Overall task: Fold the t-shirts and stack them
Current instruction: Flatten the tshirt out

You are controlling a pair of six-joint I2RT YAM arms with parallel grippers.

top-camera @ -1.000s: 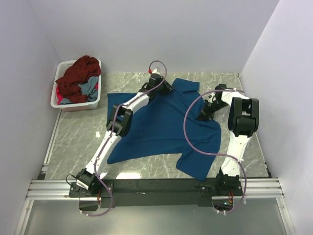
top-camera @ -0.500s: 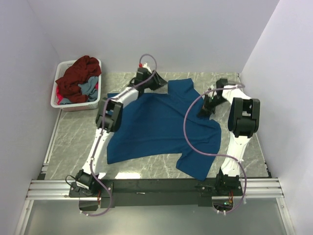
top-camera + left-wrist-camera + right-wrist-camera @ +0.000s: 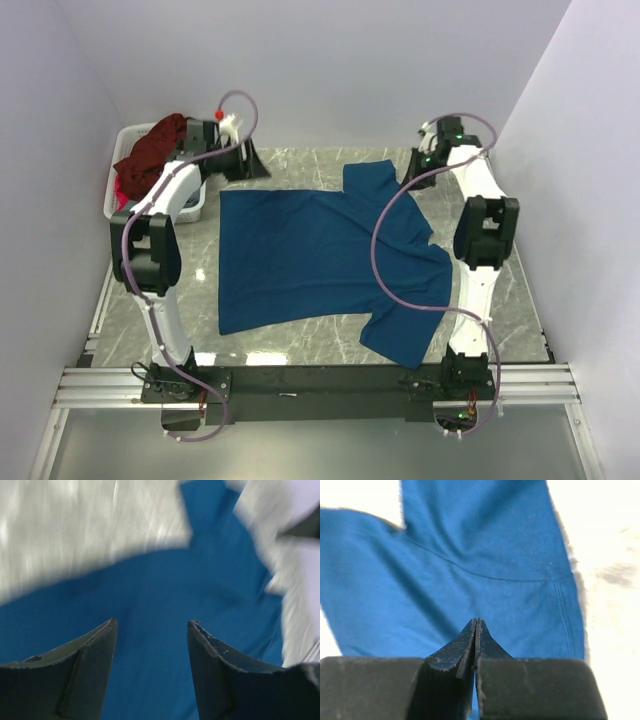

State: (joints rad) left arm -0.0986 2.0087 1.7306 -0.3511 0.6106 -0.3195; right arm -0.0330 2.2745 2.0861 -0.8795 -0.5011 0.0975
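A deep blue t-shirt (image 3: 320,255) lies spread flat on the marble table, one sleeve toward the back (image 3: 375,180) and one toward the front right (image 3: 405,335). My left gripper (image 3: 252,163) hovers at the back left, past the shirt's far left corner, and stands open. In the left wrist view its jaws (image 3: 152,622) are apart with only blue cloth (image 3: 150,595) beneath them. My right gripper (image 3: 413,172) is at the back right beside the far sleeve. In the right wrist view it is shut (image 3: 476,621) with nothing between its fingers, above the blue cloth (image 3: 485,545).
A white plastic basket (image 3: 125,215) stands at the back left corner, with a dark maroon t-shirt (image 3: 150,155) heaped in it; my left arm reaches across its right side. Walls close in on three sides. Bare marble (image 3: 150,290) shows left of the shirt.
The left gripper let go of the shirt's far edge, opened and swung left toward the basket. The right gripper drew back to the far right corner. The shirt now lies flatter.
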